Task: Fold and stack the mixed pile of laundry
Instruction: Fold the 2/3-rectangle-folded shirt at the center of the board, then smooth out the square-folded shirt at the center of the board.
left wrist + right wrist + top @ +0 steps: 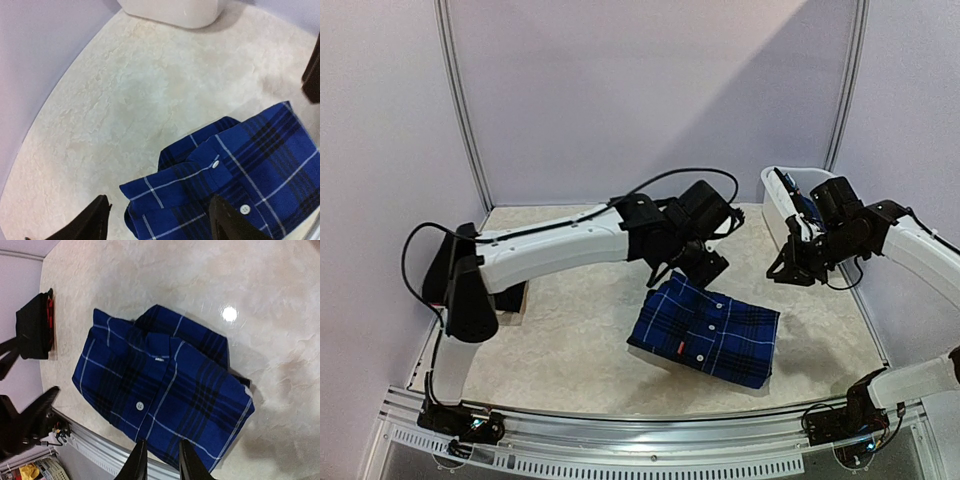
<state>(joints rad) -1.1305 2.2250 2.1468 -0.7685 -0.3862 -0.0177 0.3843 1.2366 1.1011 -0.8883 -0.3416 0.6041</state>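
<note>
Pale lilac walls point(620, 90) close in a mottled beige tabletop point(570, 340); two arms reach over it, the left arm point(550, 245) toward the middle and the right arm point(920, 245) beside the one white basket point(780, 195) in the far right corner. One folded blue plaid shirt point(705, 330) lies flat mid-tabletop, and one black bundle point(32, 327) showing red sits well apart at the left edge. The left jaws hang spread wide well above the shirt's collar end; the right jaws stand slightly parted, gripping nothing.

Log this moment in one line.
blue plaid shirt: folded, unheld | left gripper: open, above its collar | right gripper: slightly open, empty | dark folded stack: left side
</note>
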